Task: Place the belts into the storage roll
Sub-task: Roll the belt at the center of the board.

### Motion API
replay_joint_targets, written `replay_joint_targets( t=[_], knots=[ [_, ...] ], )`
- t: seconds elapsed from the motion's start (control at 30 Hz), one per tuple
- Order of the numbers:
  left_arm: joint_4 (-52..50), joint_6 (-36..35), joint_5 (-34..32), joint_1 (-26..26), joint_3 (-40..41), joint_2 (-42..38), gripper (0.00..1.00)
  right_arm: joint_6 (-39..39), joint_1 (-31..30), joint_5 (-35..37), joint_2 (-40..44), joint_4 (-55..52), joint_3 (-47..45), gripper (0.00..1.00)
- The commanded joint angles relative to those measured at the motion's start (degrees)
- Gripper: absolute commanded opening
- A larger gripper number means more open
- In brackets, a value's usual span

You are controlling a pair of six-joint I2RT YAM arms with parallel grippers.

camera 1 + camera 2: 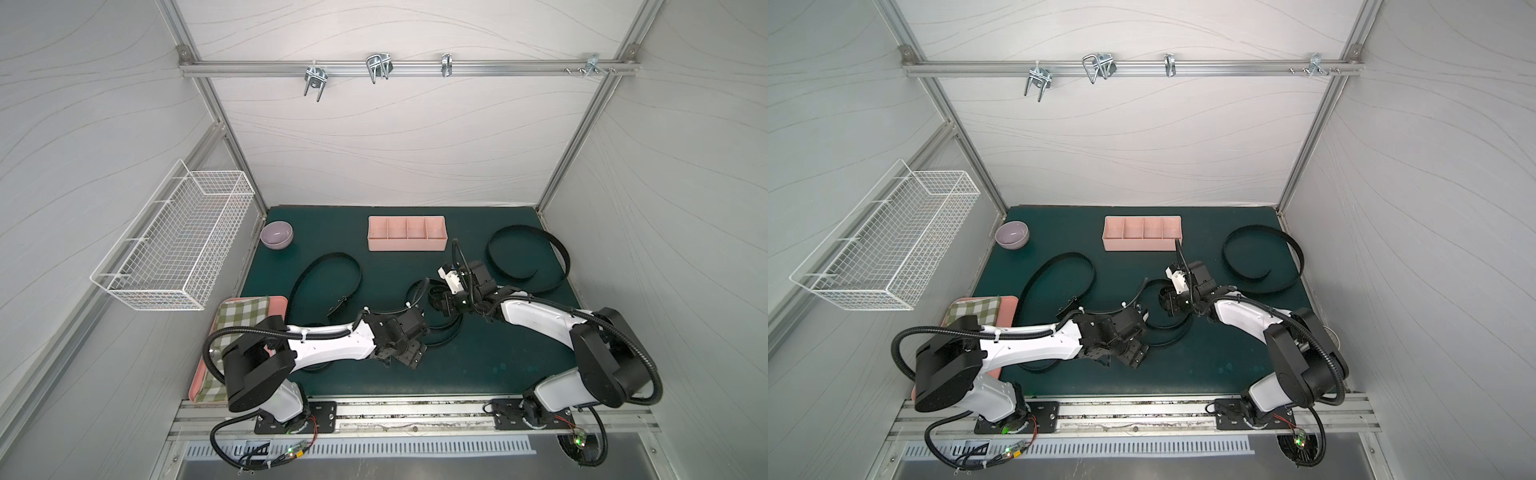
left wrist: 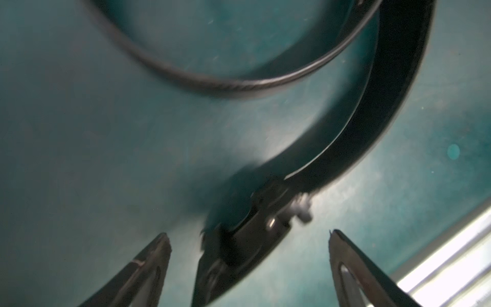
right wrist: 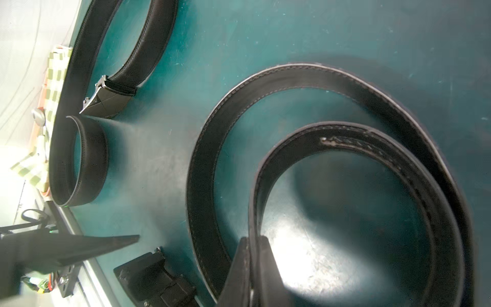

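Both arms, nearest the overhead lens and largest in view, are bent inward over the green mat (image 1: 478, 365), so that the left arm (image 1: 332, 345) and the right arm (image 1: 536, 320) meet at the middle belt (image 3: 212, 133). That belt is stood on edge in a loose spiral near the mat's centre. Its inner turn is clenched between the closed fingers (image 3: 268, 265) of the right gripper (image 3: 253, 255), judged to be pinned so that the coil cannot spring open. The left gripper (image 2: 248, 236) is spread wide, its fingers (image 2: 151, 265) either side of the buckle (image 2: 268, 220) without touching it; nothing is grasped.

Around this, a wire basket (image 1: 178, 249) is hung on the left wall and a tray (image 1: 281, 305) with a checked cloth is set under the left arm. The storage roll (image 1: 405, 246) is placed at the mat's far side, well apart from every belt, with all four compartments bare. The right belt (image 1: 560, 252) is spread in a wide loop; the left belt (image 3: 159, 45) is curled near the tray. A lilac bowl (image 1: 276, 243) is stood in the far left corner. Between coil and storage roll only the right wrist and its ribbed cable (image 1: 457, 251) are interposed; the loose outer turn could be snagged on lifting.
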State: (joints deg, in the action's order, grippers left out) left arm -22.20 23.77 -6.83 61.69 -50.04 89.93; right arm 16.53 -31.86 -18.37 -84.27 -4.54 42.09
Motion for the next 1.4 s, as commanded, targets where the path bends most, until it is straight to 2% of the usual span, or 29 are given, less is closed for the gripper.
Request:
replay_joint_targets(
  t=[0.0,0.1,0.27,0.3,0.43,0.47,0.53,0.6,0.7,0.8,0.9,1.0,1.13,1.27,1.37],
  knots=[
    [3.7,-4.6,-1.1,0.9,-4.4,3.6,0.86,0.4,0.9,-1.6,-0.6,-2.1,-0.7,0.00],
    [3.8,-7.3,-0.4,2.1,-7.0,6.9,0.85,0.5,1.4,-1.9,-0.4,-2.1,-1.1,0.00],
    [2.5,-11.1,-2.3,3.9,-11.3,11.8,0.71,0.8,2.7,-2.4,-1.0,-1.9,-1.6,0.00],
    [2.4,-11.5,-2.5,3.9,-11.8,12.7,0.62,1.1,3.1,-2.7,-1.1,-1.7,-1.8,0.00],
    [2.3,-11.0,-4.6,3.9,-11.2,14.1,0.14,2.1,4.2,-3.0,-1.4,-1.3,-2.6,0.00],
    [2.8,-10.7,-4.8,3.9,-10.2,13.6,0.09,2.2,4.3,-2.8,-1.2,-1.4,-2.6,0.00],
    [3.4,-9.0,-6.4,3.7,-7.3,12.0,0.07,2.1,4.6,-2.0,-1.1,-1.9,-2.8,0.00],
    [2.8,-6.5,-8.0,3.0,-5.0,10.3,0.00,1.8,4.6,-0.9,-1.1,-2.7,-2.6,0.00],
    [0.9,-2.0,-10.9,0.0,-1.7,6.7,0.00,1.1,4.6,1.0,-1.0,-4.0,-2.6,0.00],
    [-2.3,2.3,-11.4,-6.5,-0.4,3.5,0.00,0.0,4.3,2.3,-1.1,-5.5,-2.2,0.00],
    [-4.1,3.2,-10.8,-12.3,-1.6,1.6,0.00,-0.9,3.0,3.6,-0.8,-7.2,-1.8,0.00],
    [-7.0,1.8,-9.7,-17.4,-6.9,4.5,0.00,-1.6,0.2,5.3,-1.0,-8.9,-1.0,0.00],
    [-7.5,0.0,-4.9,-22.7,-13.6,9.5,0.00,-2.1,-4.5,7.1,-2.2,-10.1,-0.2,0.00],
    [-9.9,-0.5,-1.3,-26.7,-20.7,15.0,0.00,-1.8,-8.1,6.8,-2.6,-10.2,0.1,0.00],
    [-12.6,-2.1,-0.6,-28.7,-26.8,18.9,0.00,-1.4,-9.5,3.0,-2.3,-7.4,-1.3,0.00]
  ],
)
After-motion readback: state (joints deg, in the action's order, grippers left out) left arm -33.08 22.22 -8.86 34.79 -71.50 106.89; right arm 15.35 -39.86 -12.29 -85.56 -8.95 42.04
